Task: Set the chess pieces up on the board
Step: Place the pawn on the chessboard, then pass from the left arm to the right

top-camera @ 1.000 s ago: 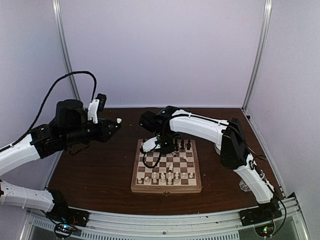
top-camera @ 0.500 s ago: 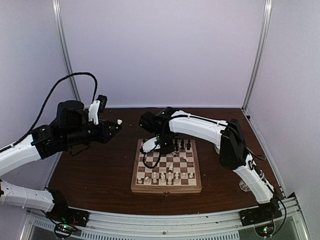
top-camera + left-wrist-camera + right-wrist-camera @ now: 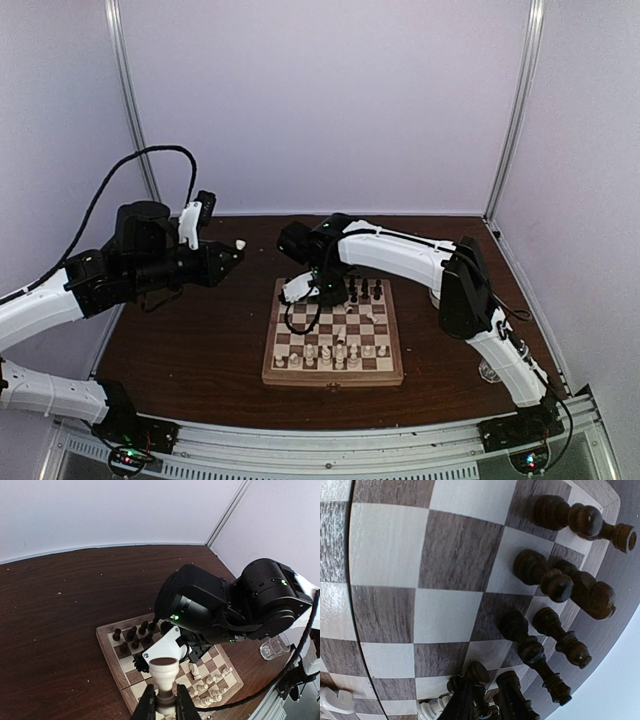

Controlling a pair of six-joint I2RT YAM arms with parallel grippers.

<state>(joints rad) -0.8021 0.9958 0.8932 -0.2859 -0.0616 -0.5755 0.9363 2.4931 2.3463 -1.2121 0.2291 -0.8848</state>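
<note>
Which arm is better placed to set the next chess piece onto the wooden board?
Probably left. The left gripper holds a cream-white turned chess piece, raised left of the checked wooden chessboard. The right gripper hangs low over the dark brown pieces on the far rows, jaws slightly apart, nothing lifted.

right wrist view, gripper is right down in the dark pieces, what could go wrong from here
1. The right gripper straddles one dark piece with other dark pieces packed close beside it; pulling out at an angle could topple them.
2. The left gripper pinches a cream-white piece high up, off the board; a slip would likely send it rolling across the table.
</note>
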